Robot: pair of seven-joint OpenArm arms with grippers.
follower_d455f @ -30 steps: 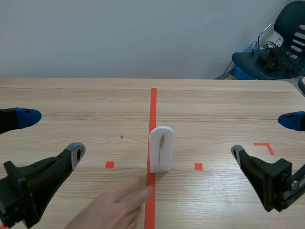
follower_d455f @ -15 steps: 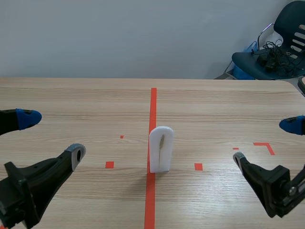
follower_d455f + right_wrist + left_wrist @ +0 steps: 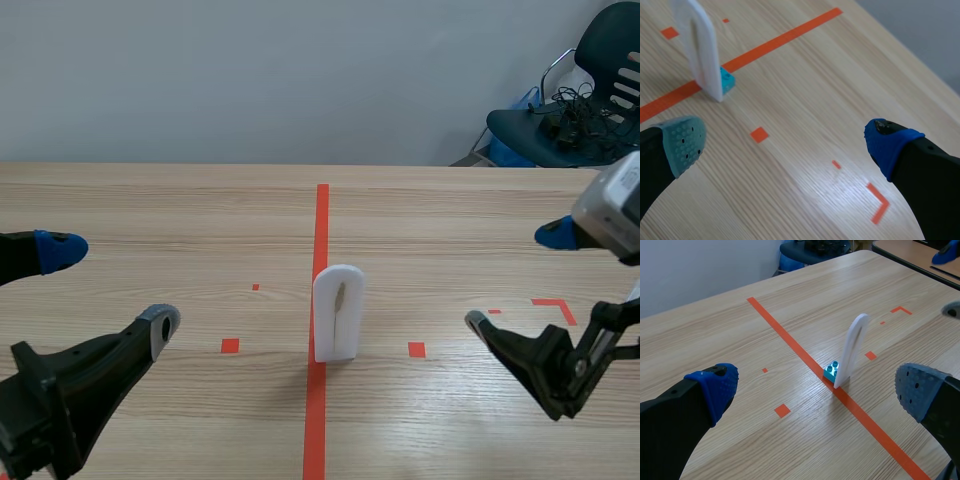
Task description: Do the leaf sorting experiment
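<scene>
A white upright stand (image 3: 337,312) sits on the orange centre tape line at mid-table. In the left wrist view the white stand (image 3: 851,350) has a small teal brick (image 3: 830,372) at its base; the right wrist view shows the stand (image 3: 698,47) and the brick (image 3: 726,80) too. My left gripper (image 3: 105,290) is open at the table's left, well short of the stand. My right gripper (image 3: 520,282) is open at the right, with nothing between its fingers. A slender brownish leaf shows on the stand's face.
A dark chair (image 3: 585,100) with cables on its seat stands beyond the table's far right corner. Small orange tape squares (image 3: 230,345) and a corner mark (image 3: 556,307) dot the wooden table (image 3: 200,220).
A person's hand near the stand's front has withdrawn out of view. My right gripper has lowered and shifted slightly inward toward the stand. The left gripper has not moved.
</scene>
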